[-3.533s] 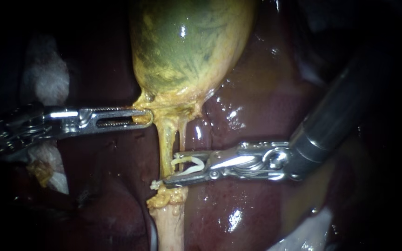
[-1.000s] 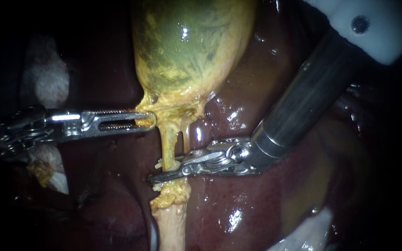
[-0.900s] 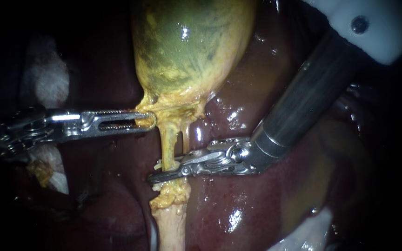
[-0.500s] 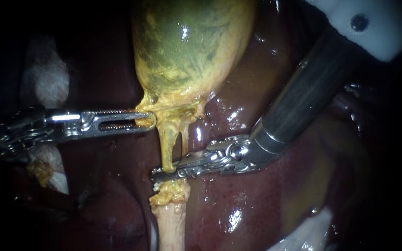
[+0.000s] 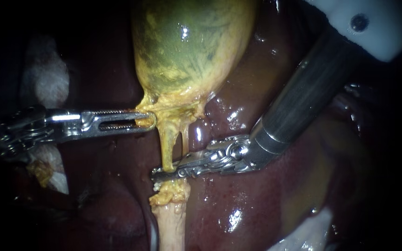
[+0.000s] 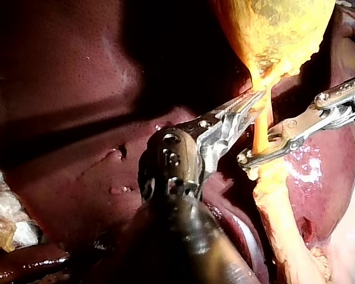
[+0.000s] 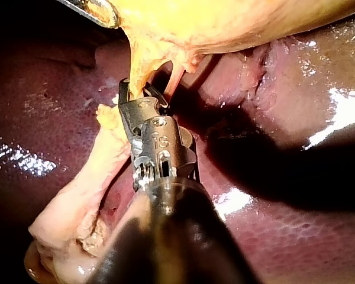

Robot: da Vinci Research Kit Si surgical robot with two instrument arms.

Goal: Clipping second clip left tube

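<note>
Yellow left tube (image 5: 166,148) hangs under the gallbladder (image 5: 189,46), whose neck our left instrument's (image 5: 146,120) end effector is clamped on. Our right instrument's (image 5: 167,173) end effector is clamped across that tube; we judge the clipping squeeze is underway, and the next move calls for opening and backing straight off

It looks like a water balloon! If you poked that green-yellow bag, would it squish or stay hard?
Probably squishy: the gallbladder looks rounded and full, and its neck tugs out of shape where the left tool grips it. Likely slippery too, since its surface shines wet.
</note>
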